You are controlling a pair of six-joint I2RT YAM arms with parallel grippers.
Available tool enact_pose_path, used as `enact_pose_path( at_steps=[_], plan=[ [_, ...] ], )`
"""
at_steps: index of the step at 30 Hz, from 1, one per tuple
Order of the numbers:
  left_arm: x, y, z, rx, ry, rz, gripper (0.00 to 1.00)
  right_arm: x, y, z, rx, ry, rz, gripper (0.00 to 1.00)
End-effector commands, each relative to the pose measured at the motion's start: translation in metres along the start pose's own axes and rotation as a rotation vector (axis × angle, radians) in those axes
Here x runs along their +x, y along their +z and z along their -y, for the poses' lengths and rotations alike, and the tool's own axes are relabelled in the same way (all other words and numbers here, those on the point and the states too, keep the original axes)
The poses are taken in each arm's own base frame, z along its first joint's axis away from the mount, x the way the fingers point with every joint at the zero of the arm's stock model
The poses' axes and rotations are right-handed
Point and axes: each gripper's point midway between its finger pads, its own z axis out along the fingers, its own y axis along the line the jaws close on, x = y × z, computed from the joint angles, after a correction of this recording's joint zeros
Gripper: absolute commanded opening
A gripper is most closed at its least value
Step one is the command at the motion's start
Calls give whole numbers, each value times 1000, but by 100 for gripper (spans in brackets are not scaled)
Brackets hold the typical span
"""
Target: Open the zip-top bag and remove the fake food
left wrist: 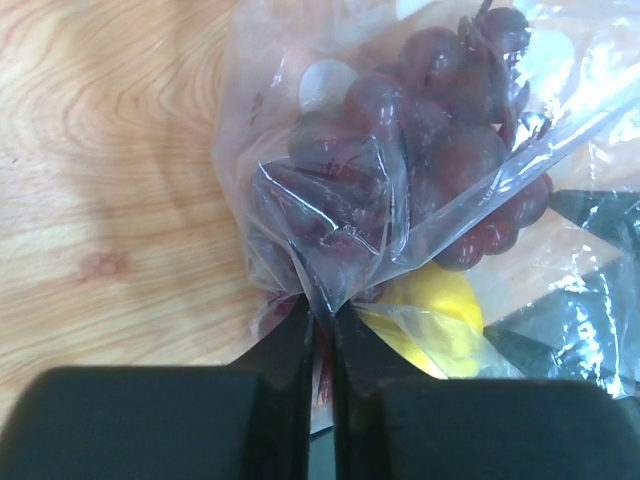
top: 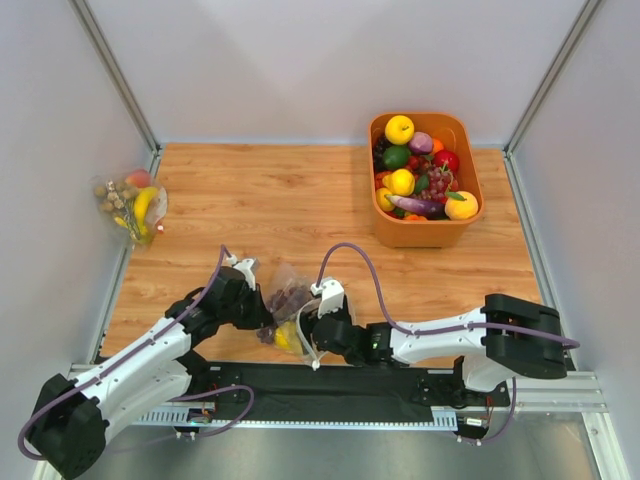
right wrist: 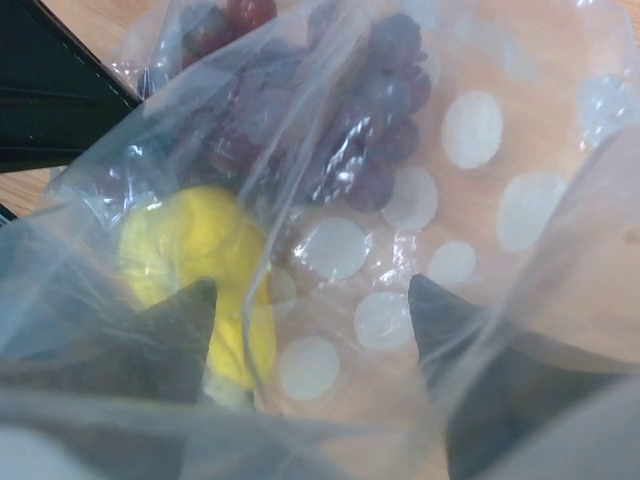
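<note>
The zip-top bag [top: 287, 300], clear with pale round spots, lies crumpled near the front edge between my two grippers. My left gripper [top: 262, 317] is shut on a bunched fold of the bag [left wrist: 330, 240], its tips [left wrist: 320, 312] pinching the plastic. Inside the bag are the dark purple grapes [left wrist: 420, 130] and the small yellow fruit [left wrist: 440, 315]. My right gripper [top: 306, 330] is open [right wrist: 310, 290], its fingers wide apart and veiled by the bag's plastic [right wrist: 470, 130]. The grapes [right wrist: 370, 110] and the yellow fruit [right wrist: 190, 250] lie just ahead of it. The round orange-yellow fruit is in the orange bin.
An orange bin [top: 425, 233] heaped with plastic fruit stands at the back right. Another clear bag with banana, peach and nuts [top: 130, 205] lies at the left edge against the wall. A black mat [top: 330, 382] runs along the near edge.
</note>
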Motion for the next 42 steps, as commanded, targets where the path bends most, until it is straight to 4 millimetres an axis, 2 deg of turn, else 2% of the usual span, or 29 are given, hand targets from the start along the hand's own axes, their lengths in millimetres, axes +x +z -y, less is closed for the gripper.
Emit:
enact_pose_path(
  at_steps=[1,3,8,16,21,27,30,37,42],
  plan=[
    [13,3,9,69,-6,-50,7,-27,0,-5,-5,96,91,80],
    [14,4,10,76,-9,-55,0,-25,3,-6,-12,82,81,80],
    [14,6,13,93,-9,-51,0,-26,8,-15,-28,77,77,80],
    [19,6,11,102,-6,-60,0,-33,8,11,65,139,107,80],
    [19,5,13,112,-7,-58,0,-25,15,13,80,104,74,80],
    [18,6,14,117,-11,-53,0,-16,22,-2,17,93,37,80],
    [18,8,13,114,-14,-53,0,-16,20,-13,-43,105,36,81],
    [17,9,14,119,-15,-51,0,-23,7,-20,-95,124,51,83],
    [15,9,16,124,-16,-47,0,-24,3,-34,-146,115,34,84]
  ],
)
